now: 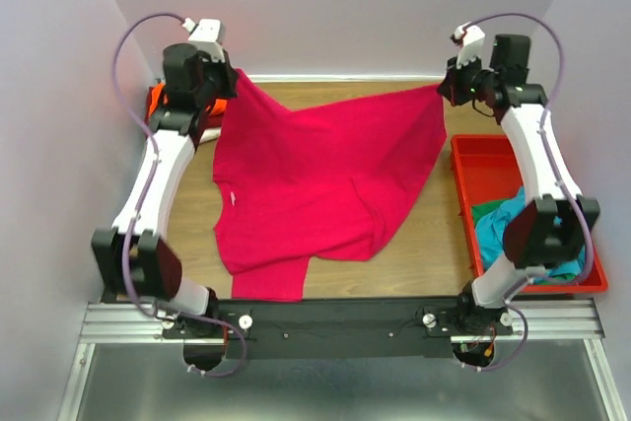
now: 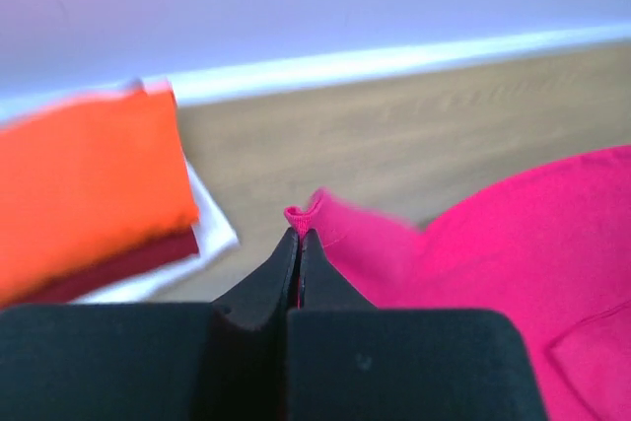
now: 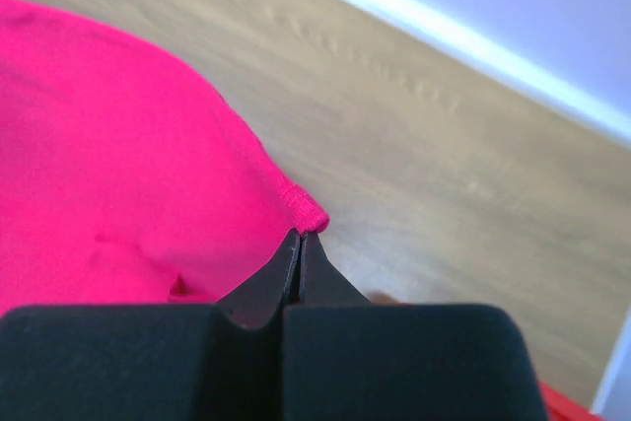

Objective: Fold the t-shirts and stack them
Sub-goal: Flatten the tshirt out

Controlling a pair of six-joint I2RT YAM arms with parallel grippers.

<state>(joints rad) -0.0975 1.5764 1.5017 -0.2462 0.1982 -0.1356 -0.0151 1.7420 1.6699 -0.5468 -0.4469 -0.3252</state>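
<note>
Pink shirt [image 1: 315, 184] pinched at its two far corners
Your left gripper [image 2: 299, 236] and right gripper [image 3: 300, 236] each clamp one corner. The cloth lies just left of the red tray [image 1: 488, 170], its length trailing from the fingers toward the table's [image 1: 414, 253] near edge, so both arms sit equally close

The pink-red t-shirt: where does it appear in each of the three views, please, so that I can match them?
Top external: pink-red t-shirt in the centre, far corners lifted.
Left wrist: lower right, edge pinched in left gripper.
Right wrist: left side, edge pinched in right gripper.
Shared landmark: wooden tabletop.
</note>
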